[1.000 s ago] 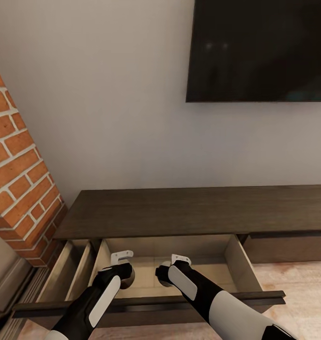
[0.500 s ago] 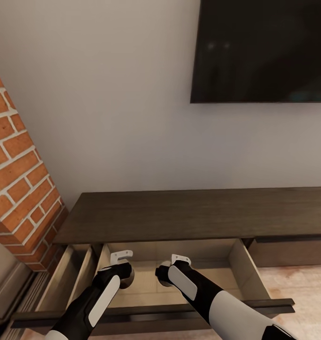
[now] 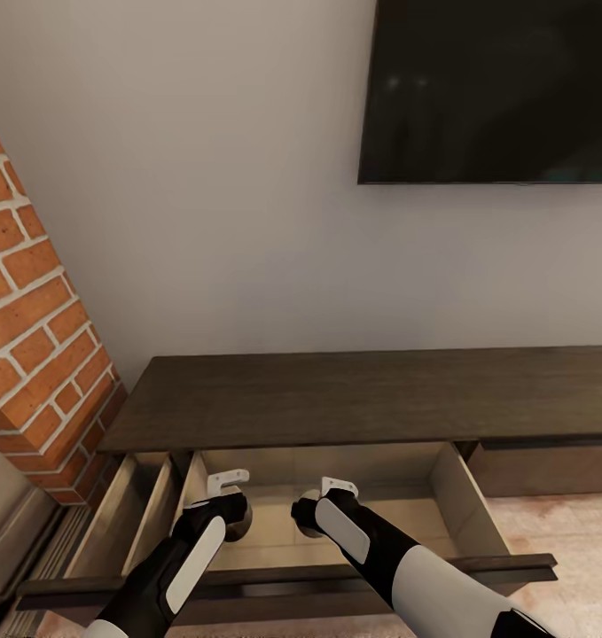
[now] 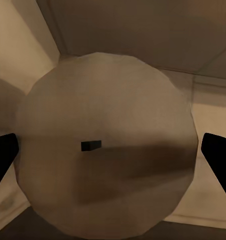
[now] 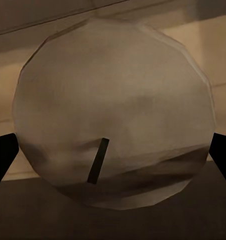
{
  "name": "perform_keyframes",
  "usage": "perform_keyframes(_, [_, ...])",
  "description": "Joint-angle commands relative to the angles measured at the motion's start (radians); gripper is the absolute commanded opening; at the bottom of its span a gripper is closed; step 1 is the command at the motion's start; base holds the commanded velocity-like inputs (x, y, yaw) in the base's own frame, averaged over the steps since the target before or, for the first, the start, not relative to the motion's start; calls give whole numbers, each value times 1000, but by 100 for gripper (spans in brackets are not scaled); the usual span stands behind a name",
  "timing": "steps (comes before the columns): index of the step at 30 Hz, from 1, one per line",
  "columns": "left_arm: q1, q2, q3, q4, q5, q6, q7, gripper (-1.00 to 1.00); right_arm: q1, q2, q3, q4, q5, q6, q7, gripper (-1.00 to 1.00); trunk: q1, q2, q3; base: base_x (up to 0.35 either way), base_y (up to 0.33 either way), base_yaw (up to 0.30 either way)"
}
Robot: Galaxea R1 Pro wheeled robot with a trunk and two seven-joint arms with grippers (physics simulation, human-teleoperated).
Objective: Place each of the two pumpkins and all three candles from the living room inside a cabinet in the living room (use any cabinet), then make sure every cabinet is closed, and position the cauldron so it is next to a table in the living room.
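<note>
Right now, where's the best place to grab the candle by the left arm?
By its curved sides, coming from above the flat top. The candle is a squat round cylinder, and the left gripper sits with fingers on opposite sides.

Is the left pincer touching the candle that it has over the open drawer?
Touching. In the left wrist view the candle, with its pale round top, sits between the two dark fingertips of the left pincer, and both meet its rim with no gap.

We hold both arms forward, side by side and angled downward; left gripper and right gripper each have their fingers spread wide.
</note>
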Motion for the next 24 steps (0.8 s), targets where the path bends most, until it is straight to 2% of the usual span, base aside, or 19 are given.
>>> perform_keyframes(1, [-1,0,-3,-1,10,0,10,-100,-1,-1,4,-1,-4,0,-7,-100,4,-8,-4,0,0,0])
perform_keyframes(5, [-1,-1,-7,-2,10,-6,10,-100,-1,-1,6,-1,-4,-33,-9,-100,19,-36,-17,0,0,0])
perform_keyframes(10, [-1,-3,-9,2,8,-51,10,-100,-1,-1,5,0,15,-49,-12,-100,38,-71,-32,0,0,0])
perform_keyframes(17, [-1,-5,-10,0,7,-64,11,-100,-1,-1,4,2,21,-87,-17,-100,65,-120,-54,0,0,0])
perform_keyframes(24, [-1,-10,-16,6,-71,-89,11,-100,-1,-1,4,0,23,-91,-19,-100,92,-169,-76,0,0,0])
